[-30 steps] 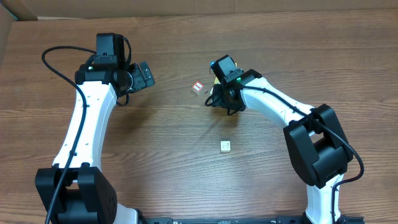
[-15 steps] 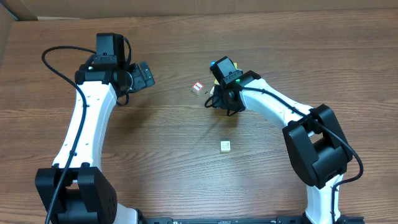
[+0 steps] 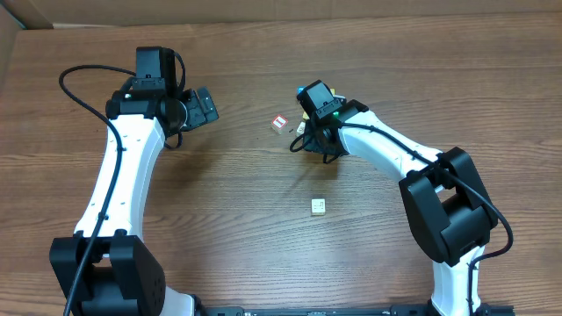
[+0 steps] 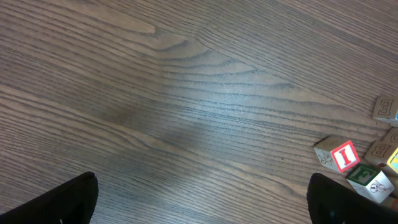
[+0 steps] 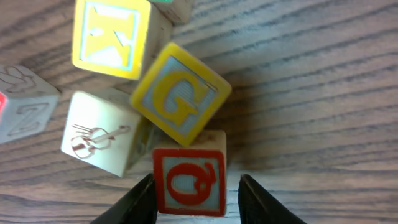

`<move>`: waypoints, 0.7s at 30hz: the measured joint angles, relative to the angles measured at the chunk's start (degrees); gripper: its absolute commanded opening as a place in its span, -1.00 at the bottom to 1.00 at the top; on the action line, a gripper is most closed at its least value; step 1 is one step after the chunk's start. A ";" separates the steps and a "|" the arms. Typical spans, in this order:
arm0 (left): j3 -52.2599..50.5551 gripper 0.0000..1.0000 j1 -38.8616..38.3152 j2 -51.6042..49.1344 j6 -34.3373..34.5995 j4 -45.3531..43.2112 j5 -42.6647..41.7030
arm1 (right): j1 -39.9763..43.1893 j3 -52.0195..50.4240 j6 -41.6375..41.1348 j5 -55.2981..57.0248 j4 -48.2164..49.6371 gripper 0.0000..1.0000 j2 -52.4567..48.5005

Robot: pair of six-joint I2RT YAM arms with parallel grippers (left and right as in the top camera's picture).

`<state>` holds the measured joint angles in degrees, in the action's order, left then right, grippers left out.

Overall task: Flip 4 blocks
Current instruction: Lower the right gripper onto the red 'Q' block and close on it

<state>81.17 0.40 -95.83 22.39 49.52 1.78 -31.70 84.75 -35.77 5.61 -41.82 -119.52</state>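
Wood table [image 3: 219, 219]; right fingers [image 5: 255, 199] have narrowed around Q block [image 5: 188, 180], which touches G block [image 5: 180, 93]. Gap remains on one side, so no pinch yet and flip still pending. Left fingers [image 4: 56, 202] spread wide, well apart from G block.

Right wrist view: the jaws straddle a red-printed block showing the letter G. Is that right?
Not quite. In the right wrist view, the red-printed block between the jaws of the right gripper shows Q, not G. The G is on the yellow block lying against it just above.
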 measured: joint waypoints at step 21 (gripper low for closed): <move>0.00 1.00 0.00 0.00 0.00 0.00 0.00 | 0.00 -0.02 0.00 1.68 1.97 -0.14 0.00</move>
<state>81.17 0.40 -95.83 22.39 49.52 1.78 -31.70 84.73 -35.77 7.29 -39.86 -119.52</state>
